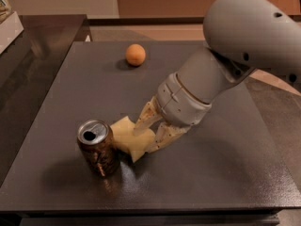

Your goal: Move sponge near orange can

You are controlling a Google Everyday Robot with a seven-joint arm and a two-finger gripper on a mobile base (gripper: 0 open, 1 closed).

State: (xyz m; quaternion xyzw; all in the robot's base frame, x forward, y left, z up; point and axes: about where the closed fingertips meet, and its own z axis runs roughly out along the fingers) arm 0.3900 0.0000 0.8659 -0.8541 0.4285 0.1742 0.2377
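The orange can, copper-toned with a silver top, stands upright near the front left of the dark table. The pale yellow sponge lies right beside the can, touching or nearly touching its right side. My gripper reaches down from the upper right on a grey arm. Its two pale fingers are opening at the sponge's right half, one on the far side and one on the near side.
A small round orange fruit sits at the back of the table. A darker counter adjoins on the left, with a pale object at its far left edge. The table's front edge runs below the can.
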